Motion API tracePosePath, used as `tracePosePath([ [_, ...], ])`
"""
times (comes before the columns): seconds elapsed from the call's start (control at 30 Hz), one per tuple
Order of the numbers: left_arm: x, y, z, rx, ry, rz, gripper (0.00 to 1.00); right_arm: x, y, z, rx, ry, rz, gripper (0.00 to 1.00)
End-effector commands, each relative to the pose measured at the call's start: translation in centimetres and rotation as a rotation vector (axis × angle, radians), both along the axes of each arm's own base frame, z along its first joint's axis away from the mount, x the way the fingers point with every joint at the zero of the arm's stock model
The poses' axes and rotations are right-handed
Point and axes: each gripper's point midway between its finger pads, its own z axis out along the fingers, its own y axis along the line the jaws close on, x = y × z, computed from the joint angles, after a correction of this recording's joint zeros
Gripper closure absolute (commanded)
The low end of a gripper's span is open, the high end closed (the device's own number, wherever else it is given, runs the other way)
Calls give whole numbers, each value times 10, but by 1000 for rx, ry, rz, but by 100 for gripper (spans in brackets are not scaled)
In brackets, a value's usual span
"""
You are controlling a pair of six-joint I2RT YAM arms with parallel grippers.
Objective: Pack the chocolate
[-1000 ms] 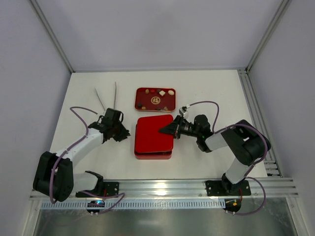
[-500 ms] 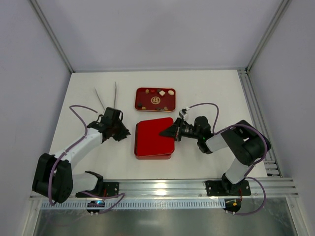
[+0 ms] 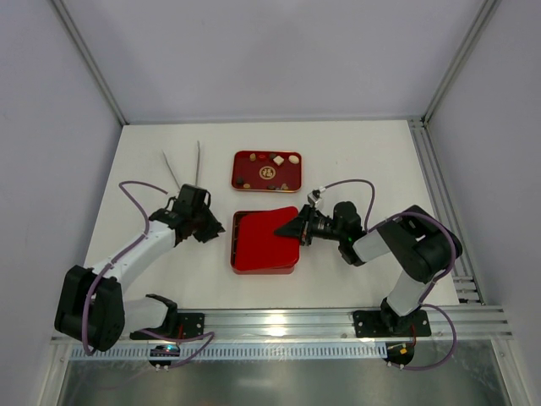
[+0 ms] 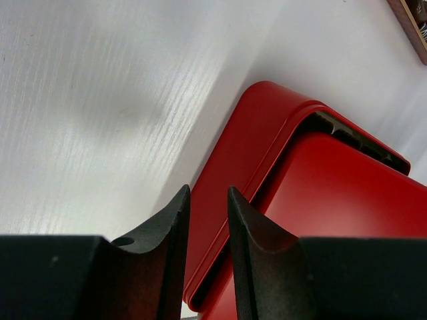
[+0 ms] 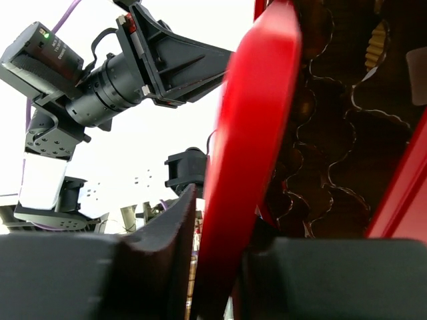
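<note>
The chocolate (image 3: 267, 169) shows as small brown, tan and white pieces in a shallow red tray (image 3: 237, 169) at the back. A square red box (image 3: 237, 222) sits mid-table, and its flat red lid (image 3: 264, 241) lies askew on it, leaving the back-left edge uncovered. My right gripper (image 3: 285, 227) is at the lid's right edge. In the right wrist view the lid (image 5: 257, 113) stands between the jaws of this gripper (image 5: 223, 220), with a thin gap beside one finger (image 5: 167, 233). My left gripper (image 3: 216, 228) is by the box's left side, slightly open and empty. In the left wrist view this gripper (image 4: 207, 193) faces the box corner (image 4: 247, 147).
Thin metal tongs (image 3: 184, 165) lie at the back left. Under the lid, brown scalloped compartments (image 5: 333, 133) show in the right wrist view, with a tan piece (image 5: 377, 41) in one. Metal frame rails (image 3: 431, 169) border the right side.
The lid has come down and shifted towards the front on the box, uncovering the box's back-left edge. The right jaws have loosened around the lid. The left gripper has barely moved.
</note>
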Motion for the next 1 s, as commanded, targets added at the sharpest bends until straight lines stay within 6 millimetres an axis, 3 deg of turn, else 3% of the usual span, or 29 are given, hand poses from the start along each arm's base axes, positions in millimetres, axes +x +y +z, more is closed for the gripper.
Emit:
tracePosePath([
  [0.0, 9, -1, 18, -12, -56, -10, 72, 6, 2, 14, 18, -100, -1, 72],
  [0.4, 10, -2, 16, -7, -55, -16, 71, 5, -13, 11, -24, -100, -23, 65],
  [0.97, 12, -2, 12, 0, -49, -23, 71, -1, -42, -4, -133, -97, -65, 63],
])
